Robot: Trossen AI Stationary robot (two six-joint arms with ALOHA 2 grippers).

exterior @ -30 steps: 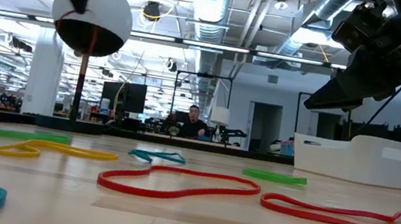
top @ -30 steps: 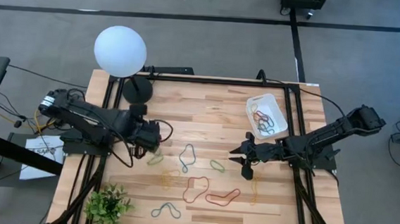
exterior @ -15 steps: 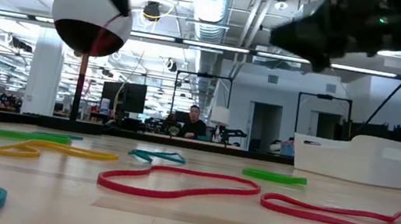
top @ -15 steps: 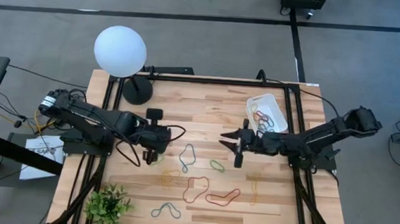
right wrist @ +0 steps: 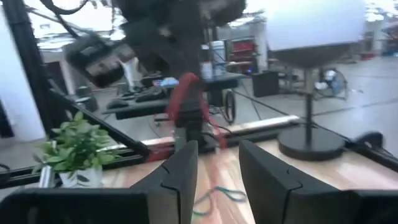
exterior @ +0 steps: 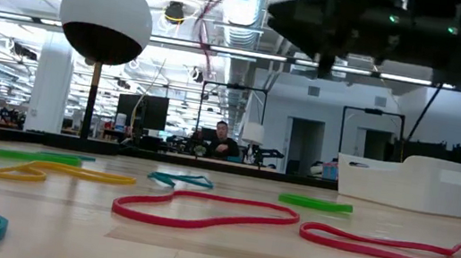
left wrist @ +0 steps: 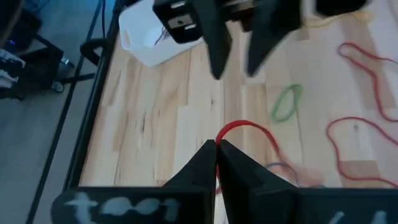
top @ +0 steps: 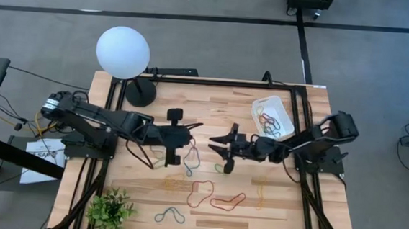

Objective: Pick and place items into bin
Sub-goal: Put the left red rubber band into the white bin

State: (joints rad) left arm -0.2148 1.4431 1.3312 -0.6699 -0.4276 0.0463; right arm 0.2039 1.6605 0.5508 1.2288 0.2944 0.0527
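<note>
Left wrist view: left gripper pinching red band, offered mid-table; right gripper jaws apart, prob awaiting handoff.

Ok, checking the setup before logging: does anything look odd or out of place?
Nothing damaged or spilled. The left gripper holds a red band in mid-air facing the open right gripper; the bin sits upright, bands loose on the table.

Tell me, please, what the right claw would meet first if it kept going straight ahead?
Most likely the left claw, shut on a red band and facing the right claw over mid-table; depth between them is unclear.
</note>
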